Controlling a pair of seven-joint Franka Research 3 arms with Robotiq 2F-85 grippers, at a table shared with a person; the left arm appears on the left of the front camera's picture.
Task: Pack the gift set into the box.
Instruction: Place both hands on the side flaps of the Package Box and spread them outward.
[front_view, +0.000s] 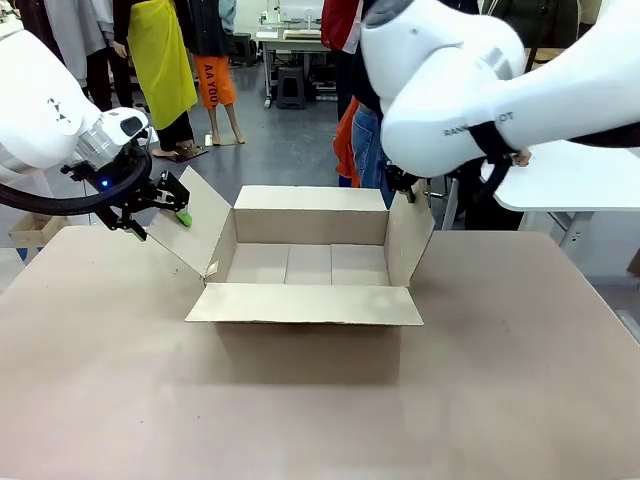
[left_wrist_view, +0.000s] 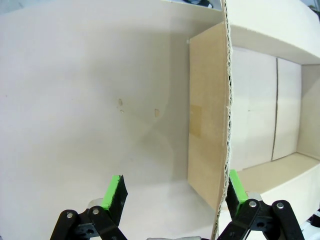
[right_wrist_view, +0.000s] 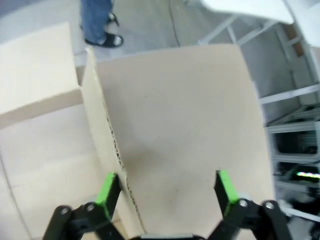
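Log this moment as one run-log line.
box: open, visible floor bare | left gripper: open, astride left flap edge | right gripper: open, astride right flap edge

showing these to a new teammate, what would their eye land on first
The big open cardboard box in the middle of the table, its four flaps open and its visible floor bare. Then, on either side of it, the left gripper stands open astride the edge of the left flap, and the right gripper open astride the right flap.
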